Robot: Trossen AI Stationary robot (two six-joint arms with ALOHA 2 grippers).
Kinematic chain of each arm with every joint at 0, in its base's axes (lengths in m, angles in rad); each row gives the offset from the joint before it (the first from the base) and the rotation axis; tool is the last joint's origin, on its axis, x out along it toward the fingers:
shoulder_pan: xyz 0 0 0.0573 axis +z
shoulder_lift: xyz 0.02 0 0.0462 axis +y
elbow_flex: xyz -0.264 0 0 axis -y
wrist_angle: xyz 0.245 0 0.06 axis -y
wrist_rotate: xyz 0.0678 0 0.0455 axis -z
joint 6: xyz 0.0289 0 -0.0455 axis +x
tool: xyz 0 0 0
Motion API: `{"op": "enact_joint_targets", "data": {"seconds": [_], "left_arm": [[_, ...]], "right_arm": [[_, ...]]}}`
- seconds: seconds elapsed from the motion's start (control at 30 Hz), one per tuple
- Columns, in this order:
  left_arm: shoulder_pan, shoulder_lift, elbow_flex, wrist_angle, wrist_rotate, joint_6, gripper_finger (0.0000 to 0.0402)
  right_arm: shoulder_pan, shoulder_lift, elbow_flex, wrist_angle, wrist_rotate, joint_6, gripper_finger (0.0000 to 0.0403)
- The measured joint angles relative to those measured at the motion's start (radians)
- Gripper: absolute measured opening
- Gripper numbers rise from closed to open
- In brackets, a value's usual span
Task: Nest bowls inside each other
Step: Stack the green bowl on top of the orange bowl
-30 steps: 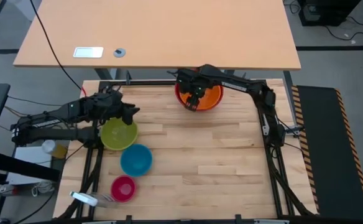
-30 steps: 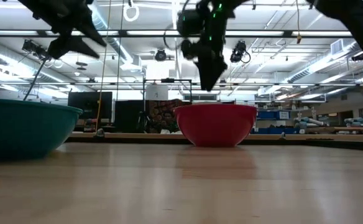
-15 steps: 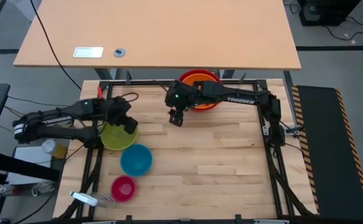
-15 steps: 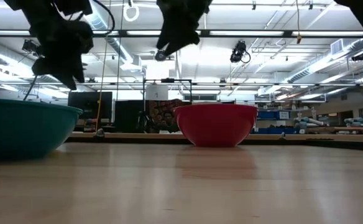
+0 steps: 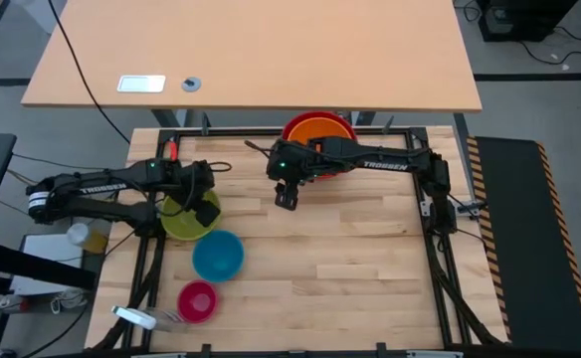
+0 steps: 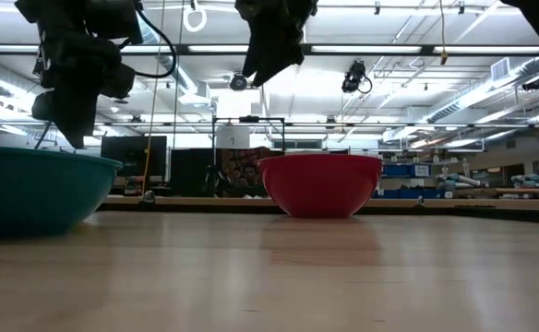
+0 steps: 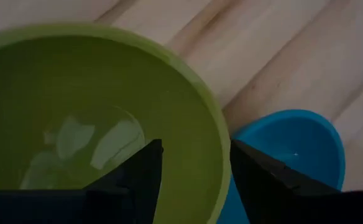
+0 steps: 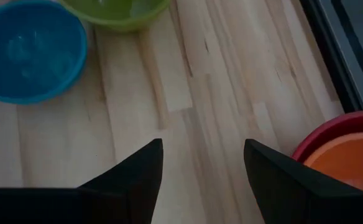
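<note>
Left gripper point(image 5: 205, 206), fingers parted and empty, is poised directly above the yellow-green bowl point(image 5: 184, 219) at the table's left; the right gripper point(image 5: 287, 197), likewise open, is well apart.

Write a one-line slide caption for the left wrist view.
Left gripper open over the rim of the green bowl, with the blue bowl beside it on the wooden table.

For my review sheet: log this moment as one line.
nested: orange bowl in red bowl | left gripper: open over yellow-green bowl rim | right gripper: open, empty | loose: blue bowl, pink bowl
</note>
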Motion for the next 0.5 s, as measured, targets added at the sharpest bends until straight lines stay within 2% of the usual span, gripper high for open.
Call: {"op": "enact_joint_targets", "data": {"seconds": [0.2, 0.4, 0.5], "left_arm": [[-0.002, 0.028, 0.001, -0.042, -0.081, 0.016, 0.0192], [-0.003, 0.173, 0.001, 0.03, -0.09, 0.203, 0.0192], [-0.003, 0.244, 0.001, 0.078, -0.103, 0.233, 0.0192]], "right_arm": [[0.004, 0.0, 0.0, 0.08, 0.0, -0.007, 0.023], [0.005, 0.0, 0.0, 0.095, 0.007, -0.014, 0.023], [0.005, 0.0, 0.0, 0.082, 0.007, -0.011, 0.023]]}}
